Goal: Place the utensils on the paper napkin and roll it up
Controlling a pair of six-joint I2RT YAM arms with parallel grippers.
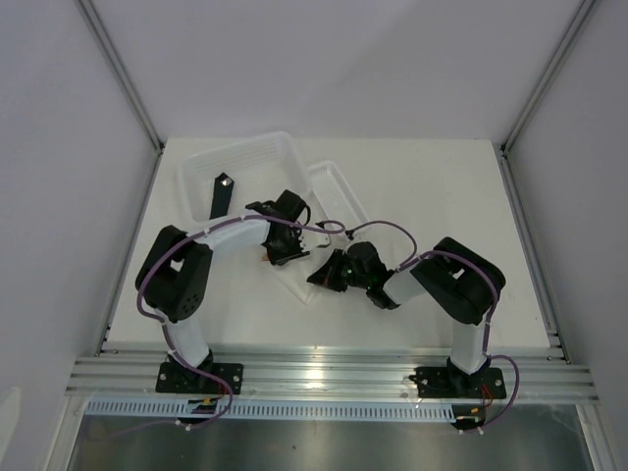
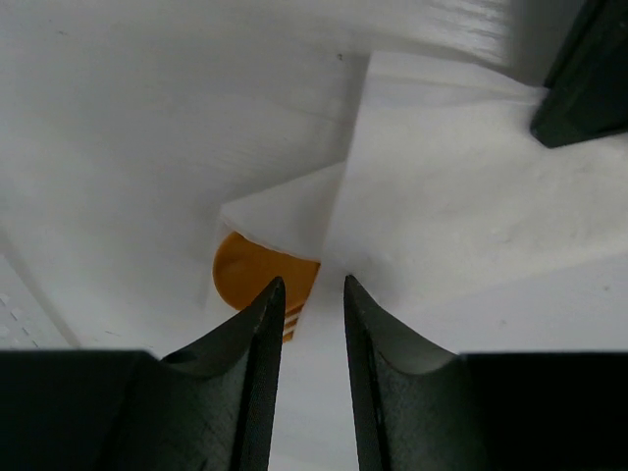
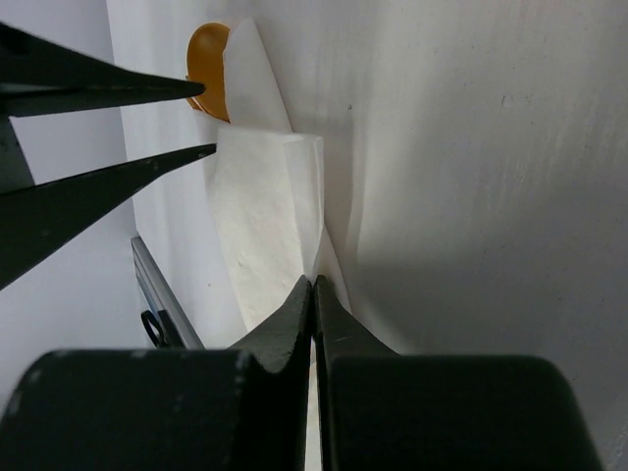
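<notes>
- The left gripper [image 2: 312,285] is low over the table [image 1: 432,186] with its jaws a narrow gap apart and nothing between them.
- Its tips point at the near end of the paper napkin [image 2: 451,186], just short of the folded edge.
- The right gripper [image 3: 313,283] has its jaws pressed together tip to tip, right at a crease of the napkin; I cannot tell whether any paper is pinched between them.
- The two grippers face each other from opposite ends of the napkin, close together near the middle of the table.
- The napkin lies on the table folded over itself into a loose, partly rolled shape, with one flap standing up along its length.
- The orange spoon [image 2: 245,270] is inside the fold: only its round bowl sticks out at the end by the left gripper, with the rest covered by paper.
- A small striped orange bit shows beside the left gripper's inner finger; what it belongs to is not clear.
- Any other utensils are hidden by the paper.
- Behind the arms, a large clear tray [image 1: 265,147] sits at the far left of the table with a black bar [image 1: 221,193] lying in it.
- A narrow tray [image 1: 339,186] lies just to the right of it, angled towards the grippers.
</notes>
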